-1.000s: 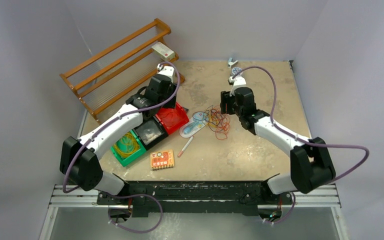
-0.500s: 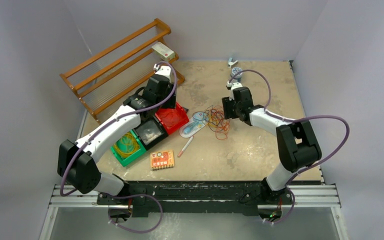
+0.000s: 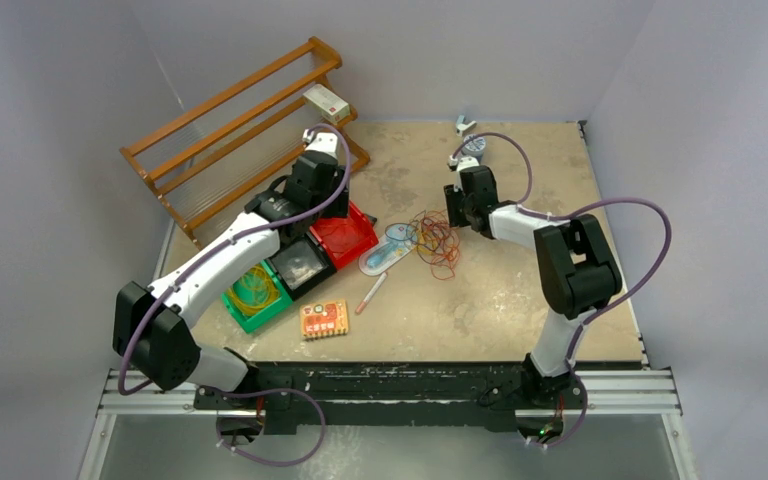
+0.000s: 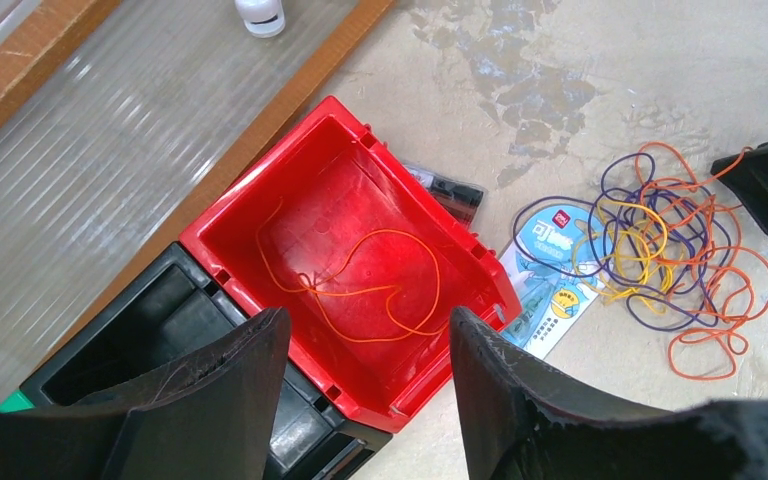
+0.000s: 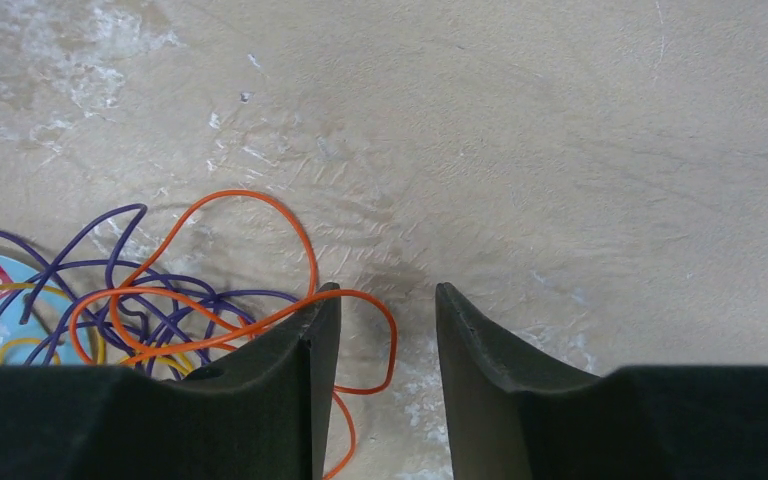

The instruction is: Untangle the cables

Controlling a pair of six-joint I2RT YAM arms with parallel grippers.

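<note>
One tangle of cables [image 3: 436, 240] on desk [image 3: 520, 290]: orange, purple, yellow strands. One more orange cable [image 4: 360, 292] inside red bin [image 4: 260, 165]. Right end effector [image 5: 387, 300] spread apart at tangle's edge, orange loop in the gap. Left end effector [image 4: 367, 325] spread apart above red bin, empty.

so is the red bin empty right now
No, a thin orange cable lies in loose loops on the floor of the red bin in the left wrist view.
</note>
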